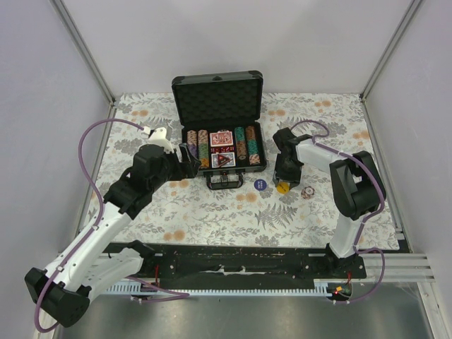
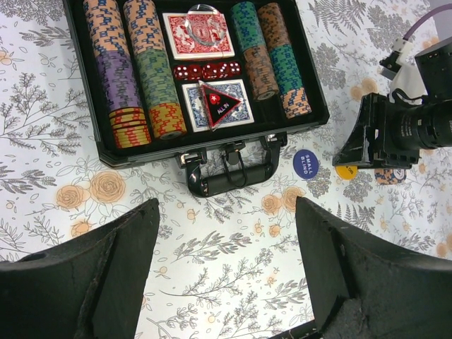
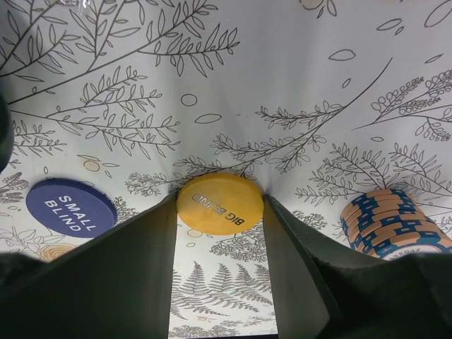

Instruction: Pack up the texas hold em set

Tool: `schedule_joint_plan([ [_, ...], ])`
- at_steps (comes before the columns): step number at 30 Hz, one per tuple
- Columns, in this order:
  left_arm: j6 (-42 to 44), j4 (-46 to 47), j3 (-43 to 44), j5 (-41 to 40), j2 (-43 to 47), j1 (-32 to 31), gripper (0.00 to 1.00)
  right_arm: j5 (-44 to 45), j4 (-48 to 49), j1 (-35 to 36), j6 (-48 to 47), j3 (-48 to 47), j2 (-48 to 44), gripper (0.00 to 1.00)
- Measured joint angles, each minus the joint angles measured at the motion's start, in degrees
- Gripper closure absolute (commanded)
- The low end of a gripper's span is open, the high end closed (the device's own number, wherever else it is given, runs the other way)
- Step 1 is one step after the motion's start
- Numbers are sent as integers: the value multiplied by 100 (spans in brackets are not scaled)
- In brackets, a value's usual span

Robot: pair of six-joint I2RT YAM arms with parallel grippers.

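Dark grey with black corners, the small poker briefcase (image 1: pixel 217 99) stands open at the back centre of the floral-print worktop (image 1: pixel 212 219). Its foam-lined lid is upright and its handle faces my arms. In the tray I see rows of multicoloured poker chips (image 2: pixel 138 78) on either side of a red card deck (image 2: pixel 198 35), a line of red dice (image 2: pixel 207 71) and a blue card deck (image 2: pixel 215 104) with a triangular "ALL IN" marker lying on it.

Three pieces lie outside the case, near its front right corner. They are a round blue "SMALL BLIND" button (image 3: pixel 70 206), a round yellow "BIG BLIND" button (image 3: pixel 219 203) and a short stack of orange-and-blue chips (image 3: pixel 395 222).

My right gripper (image 3: pixel 220 201) is down at the worktop. Its black fingers (image 3: pixel 134 275) press against opposite edges of the yellow button, which lies flat between the blue button and the chip stack.

My left gripper (image 2: pixel 226 212) hovers high by the case's front left corner, fingers (image 2: pixel 99 275) spread wide apart, holding nothing.
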State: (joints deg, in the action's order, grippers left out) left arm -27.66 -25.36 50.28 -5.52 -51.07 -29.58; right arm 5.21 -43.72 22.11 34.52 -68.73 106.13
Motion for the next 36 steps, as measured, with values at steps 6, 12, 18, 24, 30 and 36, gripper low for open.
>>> schedule_joint_plan([
  [6, 0, -61, 0, 0, 0, 0, 16, -59, -44, 2, 68, -2, -48, 46],
  [12, 0, -116, 0, 2, 0, 0, 16, -109, -186, 7, 103, -120, -258, 45],
  [18, 0, -131, 0, 0, 0, 0, 16, -153, -289, 87, 103, -428, -391, 45],
  [24, 0, -162, 0, -20, 0, 0, 16, -177, -426, 446, 105, -1141, -376, 45],
  [30, 0, -175, 0, -37, 0, 0, 16, -179, -302, 905, 103, -2365, 122, 45],
  [36, 0, -184, 0, -42, 0, 0, 16, -39, -46, 1287, 96, -3355, 1034, 46],
])
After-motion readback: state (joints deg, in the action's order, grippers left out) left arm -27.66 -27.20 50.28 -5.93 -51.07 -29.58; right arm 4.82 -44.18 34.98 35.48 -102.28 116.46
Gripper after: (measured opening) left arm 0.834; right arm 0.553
